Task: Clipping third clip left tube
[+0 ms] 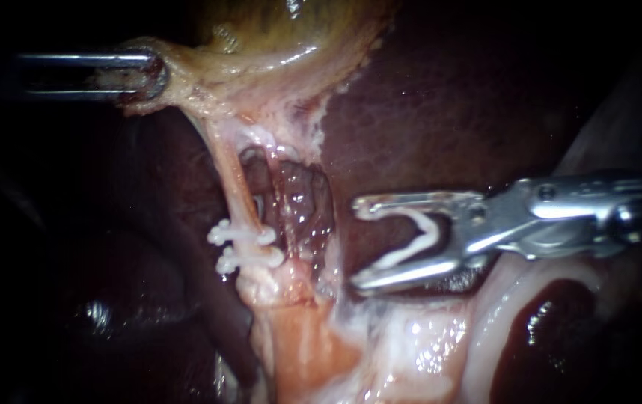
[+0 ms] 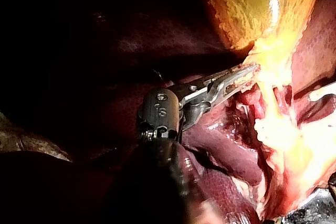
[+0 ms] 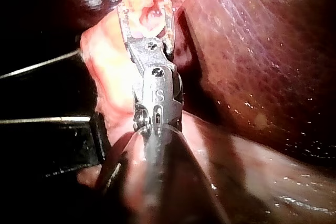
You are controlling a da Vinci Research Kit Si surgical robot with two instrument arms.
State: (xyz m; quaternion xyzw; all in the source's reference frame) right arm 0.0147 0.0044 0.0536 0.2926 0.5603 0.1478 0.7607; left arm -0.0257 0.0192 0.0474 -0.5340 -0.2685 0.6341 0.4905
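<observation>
The hand of the right instrument (image 1: 355, 243) grips an open clip (image 1: 418, 238), the left tube (image 1: 233, 179) well ahead of its tips. Best to advance until the tube seats deep between the legs, just beside the two clips (image 1: 245, 247) — left instrument (image 1: 153, 75) clamps the gallbladder (image 1: 261, 45)

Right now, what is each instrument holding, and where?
Left instrument grips the gallbladder by its pale lower edge. Right instrument carries an open clip, legs seated in both jaws.
</observation>
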